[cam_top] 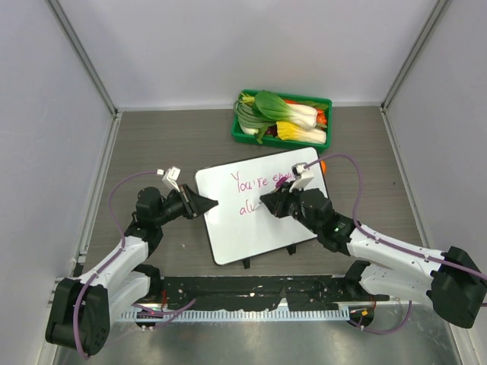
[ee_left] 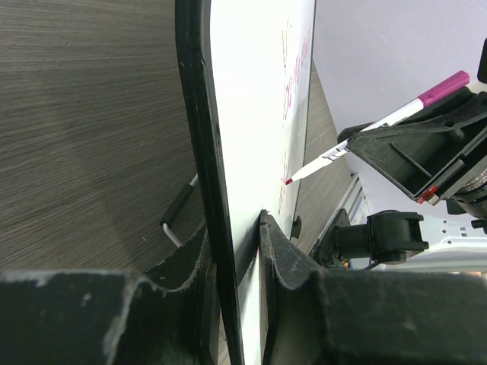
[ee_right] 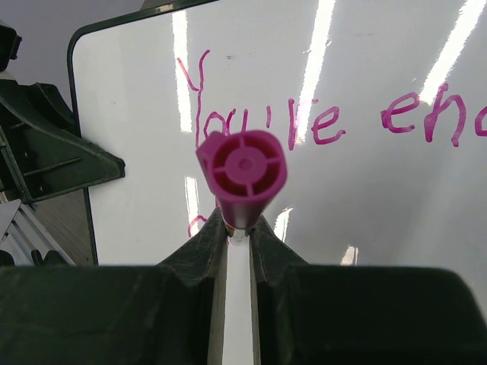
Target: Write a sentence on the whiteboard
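Observation:
The whiteboard (cam_top: 236, 237) stands propped at a tilt mid-table. The sentence (cam_top: 262, 181) runs across it in pink cursive, with a shorter second line below. My left gripper (cam_top: 210, 204) is shut on the whiteboard's left edge; in the left wrist view its jaws (ee_left: 240, 251) clamp the black rim (ee_left: 199, 152) from both sides. My right gripper (cam_top: 268, 202) is shut on a pink marker (ee_right: 242, 171), over the board near the second line. The marker (ee_left: 373, 125) slants down, its tip (ee_left: 291, 181) at the board's surface (ee_left: 259, 114). The right wrist view shows the writing (ee_right: 319, 122) beyond the right gripper (ee_right: 238, 228).
A green tray (cam_top: 242, 137) of leafy vegetables stands at the back, just beyond the board. Something small and orange (cam_top: 324, 163) lies by the board's far right corner. Black clips (cam_top: 246, 264) stick out of the board's near edge. Grey walls close in both sides.

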Available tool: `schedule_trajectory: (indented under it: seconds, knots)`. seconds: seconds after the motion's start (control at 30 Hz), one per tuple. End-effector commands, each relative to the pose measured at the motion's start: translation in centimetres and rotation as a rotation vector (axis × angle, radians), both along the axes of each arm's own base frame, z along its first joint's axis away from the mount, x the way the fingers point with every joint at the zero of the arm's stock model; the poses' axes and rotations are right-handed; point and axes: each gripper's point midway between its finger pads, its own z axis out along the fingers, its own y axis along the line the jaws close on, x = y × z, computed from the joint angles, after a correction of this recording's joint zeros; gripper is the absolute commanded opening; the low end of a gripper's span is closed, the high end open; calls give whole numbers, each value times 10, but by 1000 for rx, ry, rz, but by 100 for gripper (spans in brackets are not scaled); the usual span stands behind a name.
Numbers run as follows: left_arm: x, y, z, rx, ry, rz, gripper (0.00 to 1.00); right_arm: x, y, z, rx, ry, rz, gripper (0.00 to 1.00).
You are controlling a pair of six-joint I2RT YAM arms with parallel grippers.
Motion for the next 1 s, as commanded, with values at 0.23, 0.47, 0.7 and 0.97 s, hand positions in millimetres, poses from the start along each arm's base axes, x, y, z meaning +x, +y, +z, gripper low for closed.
schedule_trajectory:
  seconds: [0.23,0.47,0.7,0.97]
  knots:
    - [9,21,-39,190,-19,72,0,22,-10,19,-17,-53,-104,1]
    - [9,20,-39,191,-19,68,0,25,-8,23,-11,-54,-106,1]
    - [9,20,-38,190,-20,68,0,16,-10,0,-44,-10,-72,1]
    - [10,21,-38,190,-21,73,0,5,-15,-15,-52,25,-58,1]
